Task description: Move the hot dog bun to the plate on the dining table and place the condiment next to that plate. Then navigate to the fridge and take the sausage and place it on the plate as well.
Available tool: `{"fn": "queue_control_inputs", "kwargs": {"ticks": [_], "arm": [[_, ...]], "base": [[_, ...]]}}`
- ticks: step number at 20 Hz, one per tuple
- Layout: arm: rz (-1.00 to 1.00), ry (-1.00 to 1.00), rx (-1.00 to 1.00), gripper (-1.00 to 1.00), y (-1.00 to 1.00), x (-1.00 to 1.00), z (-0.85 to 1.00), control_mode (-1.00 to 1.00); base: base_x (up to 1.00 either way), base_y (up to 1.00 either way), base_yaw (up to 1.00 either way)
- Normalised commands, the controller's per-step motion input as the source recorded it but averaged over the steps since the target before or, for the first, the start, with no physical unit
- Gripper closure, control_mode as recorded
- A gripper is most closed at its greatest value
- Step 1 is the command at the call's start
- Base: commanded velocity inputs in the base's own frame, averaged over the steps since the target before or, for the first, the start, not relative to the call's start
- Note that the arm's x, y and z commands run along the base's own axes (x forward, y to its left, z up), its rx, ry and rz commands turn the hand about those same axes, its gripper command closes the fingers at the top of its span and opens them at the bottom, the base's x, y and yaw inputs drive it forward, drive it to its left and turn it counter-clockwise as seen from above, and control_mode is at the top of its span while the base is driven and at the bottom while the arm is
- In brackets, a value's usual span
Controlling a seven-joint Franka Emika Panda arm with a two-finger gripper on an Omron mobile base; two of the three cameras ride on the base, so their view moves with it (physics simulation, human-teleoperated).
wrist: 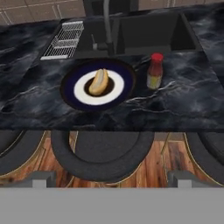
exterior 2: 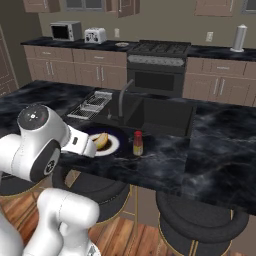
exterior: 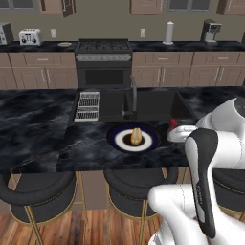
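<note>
**A:** Entry, current state. Gripper [wrist: 112, 177] is spread wide with nothing between the tips; it hangs back off the counter edge, above the stools [wrist: 101, 153]. The hot dog bun [wrist: 99, 82] lies ahead of it and a little to the left, on the plate [wrist: 72, 85]. The condiment bottle [wrist: 154, 71] stands upright ahead and slightly right, just beside the plate rim, not touching it as far as I can tell.

**B:** So bun and condiment look placed. What remains, by your reading?

**A:** The sausage from the fridge, I judge. I cannot see either from here.

**B:** Handling notes, in case the items need re-gripping?

**A:** Bun: likely light and soft, crushes easily. Take it across its narrow width near the middle, coming down from above, with a gentle close. It lies at a slant relative to the fingers, so the wrist would need to roll to match.

**B:** And the bottle?

**A:** Probably stiff, smooth, tall for its base, so it could tip. Grip the body below the red cap [wrist: 157, 57], from the side nearest the tool. The sink [wrist: 151, 30] lies beyond it, so a nudge forward risks losing it.

**B:** Sausage?

**A:** Presumably round and slick; grip mid-length, across the width.
</note>
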Motion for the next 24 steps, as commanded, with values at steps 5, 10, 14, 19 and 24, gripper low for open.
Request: {"fn": "queue_control_inputs", "kwargs": {"ticks": [5, 10, 14, 19, 24], "arm": [[0.01, -0.05, 0.00, -1.00, 0.00, -0.16, -0.08, 1.00], [0.00, 0.00, 0.00, -1.00, 0.00, 0.00, 0.00, 1.00], [0.00, 0.00, 0.00, -1.00, 0.00, 0.00, 0.00, 1.00], [0.00, 0.00, 0.00, -1.00, 0.00, 0.00, 0.00, 1.00], [0.00, 0.00, 0.00, -1.00, 0.00, 0.00, 0.00, 1.00]], "base": [[-0.14, 0.03, 0.04], [-0.56, 0.57, 0.46], [-0.29, 0.76, 0.61], [-0.12, 0.80, 0.66], [-0.12, 0.82, 0.64]]}}
